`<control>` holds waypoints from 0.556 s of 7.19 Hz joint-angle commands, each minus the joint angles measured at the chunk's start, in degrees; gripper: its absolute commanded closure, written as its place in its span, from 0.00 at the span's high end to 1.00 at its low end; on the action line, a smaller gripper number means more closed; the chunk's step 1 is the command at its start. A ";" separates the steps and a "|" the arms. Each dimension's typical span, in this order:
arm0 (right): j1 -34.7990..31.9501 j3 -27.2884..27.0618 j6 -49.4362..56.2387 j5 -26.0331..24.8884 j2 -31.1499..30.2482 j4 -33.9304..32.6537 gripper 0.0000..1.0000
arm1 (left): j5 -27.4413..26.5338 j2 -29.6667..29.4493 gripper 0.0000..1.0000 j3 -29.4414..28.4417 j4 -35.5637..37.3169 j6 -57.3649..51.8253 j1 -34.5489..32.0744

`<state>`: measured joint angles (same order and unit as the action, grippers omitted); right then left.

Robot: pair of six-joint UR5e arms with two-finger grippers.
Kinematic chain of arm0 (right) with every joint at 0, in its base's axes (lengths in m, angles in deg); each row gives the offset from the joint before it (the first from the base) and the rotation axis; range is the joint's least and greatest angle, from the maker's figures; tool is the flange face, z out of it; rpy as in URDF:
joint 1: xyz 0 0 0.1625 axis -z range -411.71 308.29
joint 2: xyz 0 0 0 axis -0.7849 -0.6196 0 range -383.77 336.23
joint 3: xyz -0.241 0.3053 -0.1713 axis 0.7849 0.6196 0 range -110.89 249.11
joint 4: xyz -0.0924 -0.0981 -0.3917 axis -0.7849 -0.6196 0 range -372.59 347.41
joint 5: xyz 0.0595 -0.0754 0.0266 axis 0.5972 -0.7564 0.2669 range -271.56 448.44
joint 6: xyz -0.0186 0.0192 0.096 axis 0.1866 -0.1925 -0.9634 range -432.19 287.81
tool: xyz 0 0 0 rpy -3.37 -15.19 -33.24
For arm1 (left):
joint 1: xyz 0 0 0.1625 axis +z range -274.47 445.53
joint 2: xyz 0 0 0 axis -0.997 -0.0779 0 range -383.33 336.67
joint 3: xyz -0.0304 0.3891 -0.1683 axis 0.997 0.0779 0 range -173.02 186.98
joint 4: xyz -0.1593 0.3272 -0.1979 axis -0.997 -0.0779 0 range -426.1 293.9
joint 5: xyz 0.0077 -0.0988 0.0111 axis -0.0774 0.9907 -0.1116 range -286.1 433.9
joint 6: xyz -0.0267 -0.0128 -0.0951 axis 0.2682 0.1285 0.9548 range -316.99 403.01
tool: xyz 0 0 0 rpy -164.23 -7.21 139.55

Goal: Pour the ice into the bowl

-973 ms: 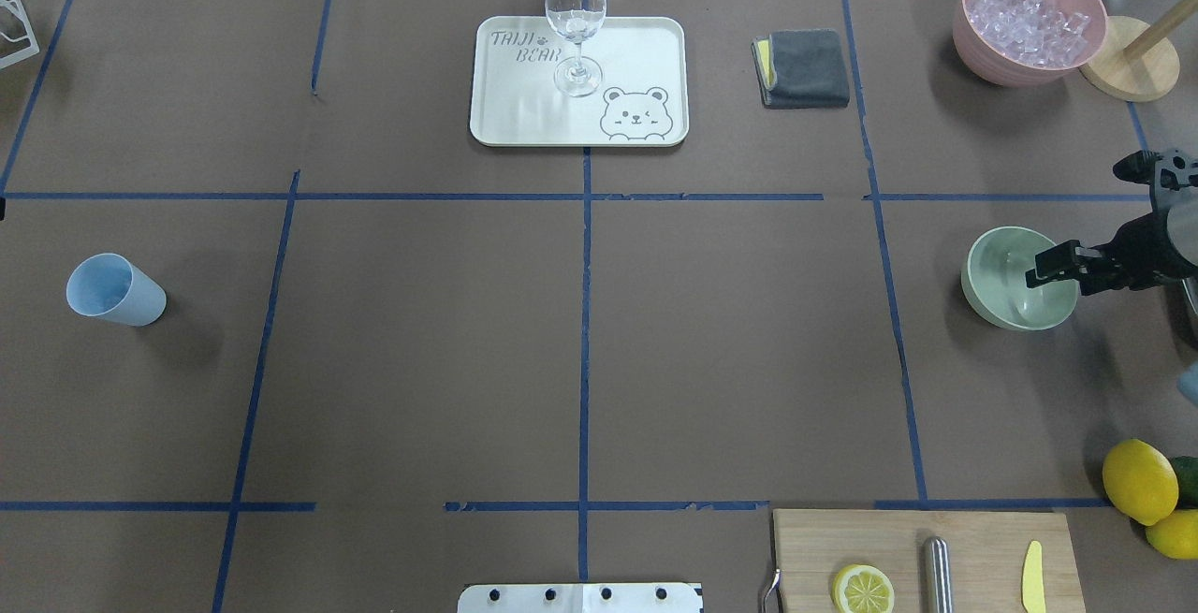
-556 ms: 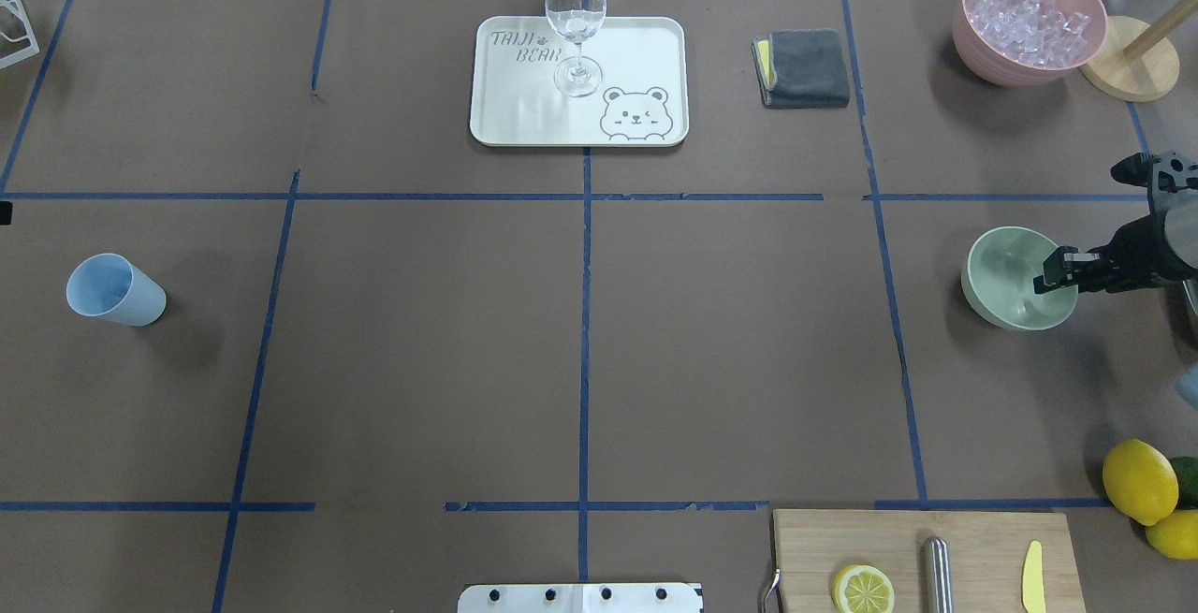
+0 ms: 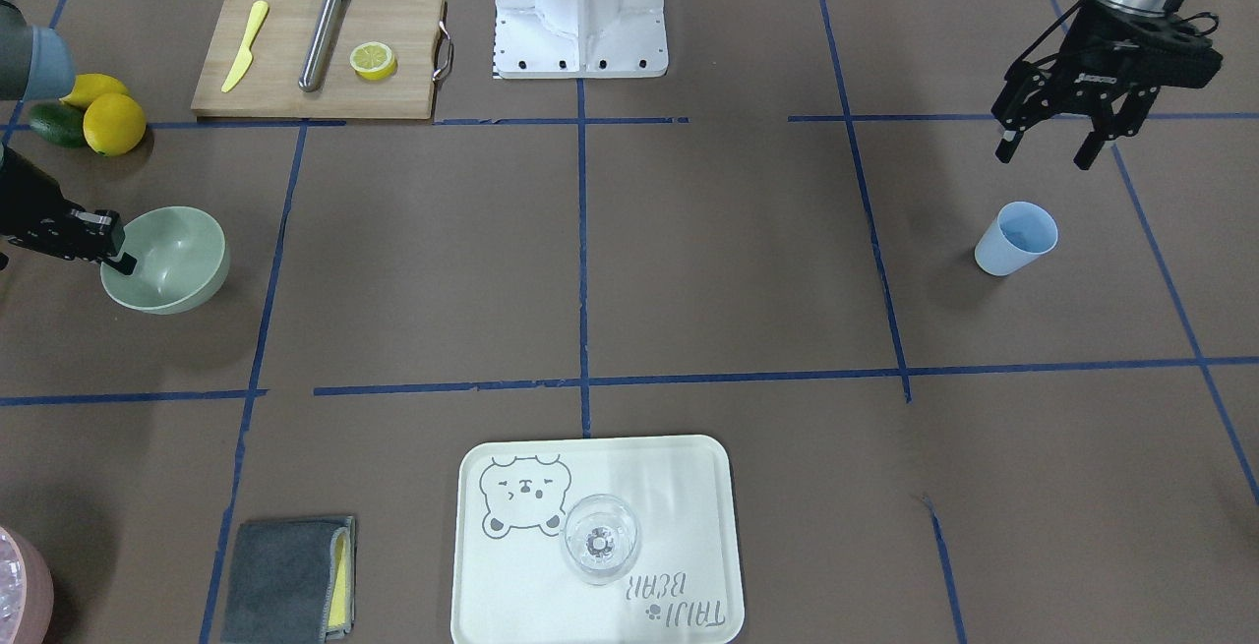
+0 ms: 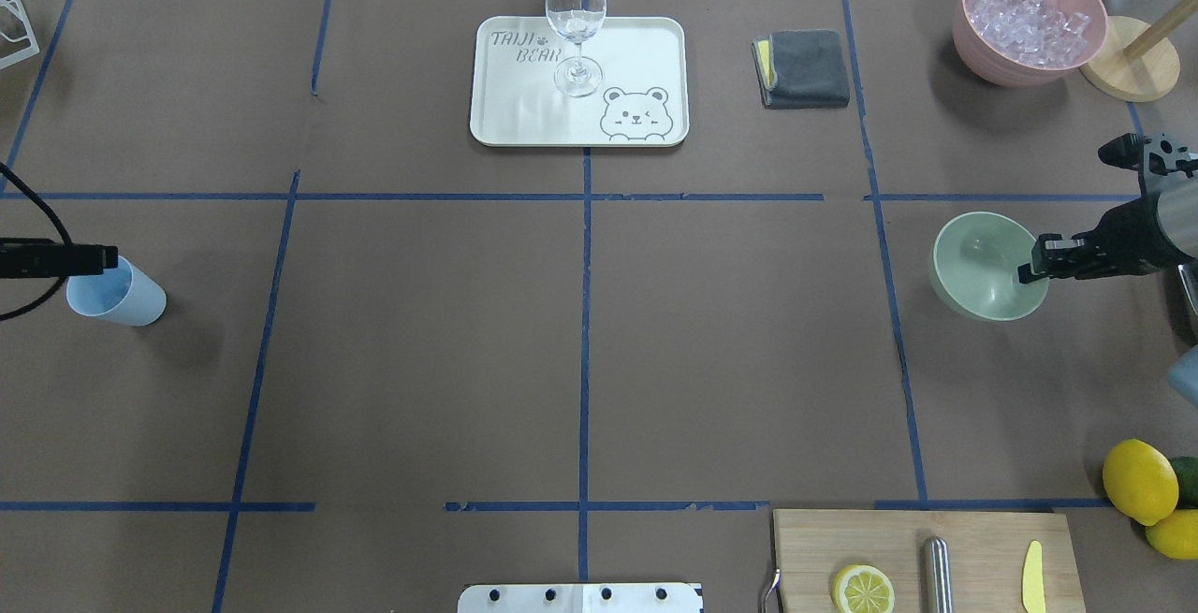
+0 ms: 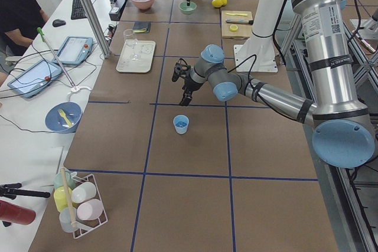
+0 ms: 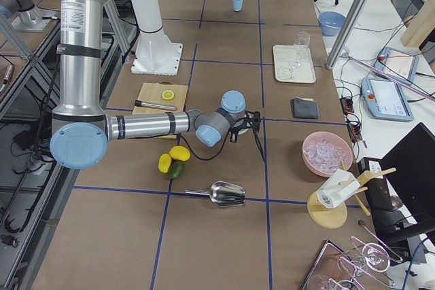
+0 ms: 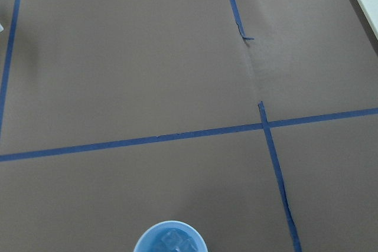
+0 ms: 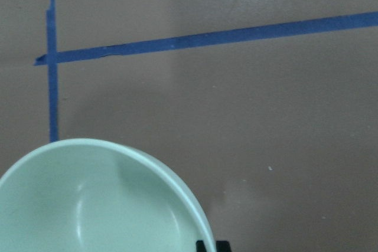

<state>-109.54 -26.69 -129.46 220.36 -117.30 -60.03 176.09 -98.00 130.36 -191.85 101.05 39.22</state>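
**Left arm** (image 5: 271, 95): forearm stretched nearly level over the left part of the desk (image 4: 730, 332). The wrist is bent so that the left tool (image 3: 1045, 150) points down and hangs clear above the surface. Its two fingers (image 3: 1005, 138) stand well apart, with nothing between them.

**Right arm** (image 6: 146, 125): forearm held low and nearly level over the desk's right end. The wrist is turned so that the right tool (image 4: 1029, 271) points nearly straight down. This tool is clamped on the right-hand rim of the bowl (image 4: 973, 262), with one finger showing inside the rim.
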 commanded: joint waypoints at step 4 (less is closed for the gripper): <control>14.02 -2.20 -25.94 -6.46 19.90 -5.95 0.00 | -22.71 9.97 0.99 0.11 -12.58 14.38 19.49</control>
<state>-100.47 -28.80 -150.10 217.70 -103.60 -62.06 157.97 -89.95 130.68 -202.53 114.30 55.51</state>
